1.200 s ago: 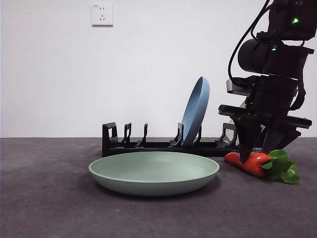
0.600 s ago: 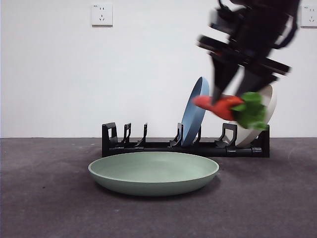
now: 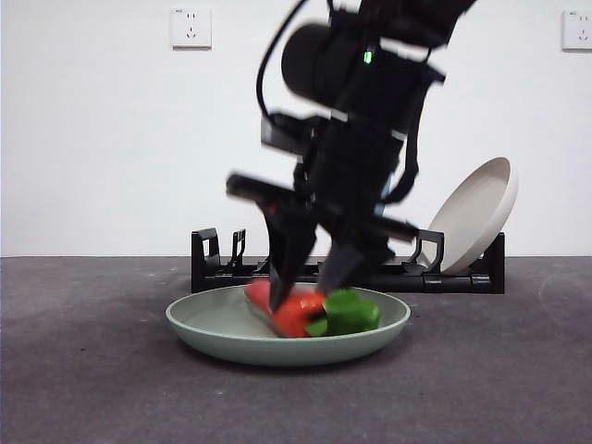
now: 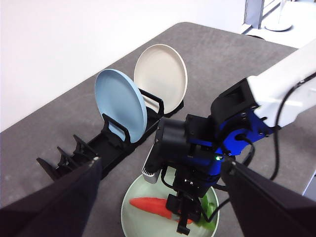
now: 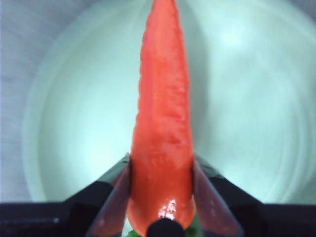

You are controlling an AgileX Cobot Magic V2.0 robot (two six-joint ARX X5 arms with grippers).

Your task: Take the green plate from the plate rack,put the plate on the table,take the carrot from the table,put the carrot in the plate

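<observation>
Right wrist view shows my right gripper [image 5: 160, 190] clamped on the carrot [image 5: 162, 128], jaws pressing its thick end from both sides so the tip points out over the green plate [image 5: 247, 98]. I hold it low inside the plate, whether touching the plate floor I cannot tell, ready to let go. Behind the plate stands the plate rack [image 3: 217, 264] with a beige plate [image 3: 476, 222]. My left gripper [image 4: 158, 197] hangs spread open and empty, high above the plate on the worktop [image 3: 83, 370].
</observation>
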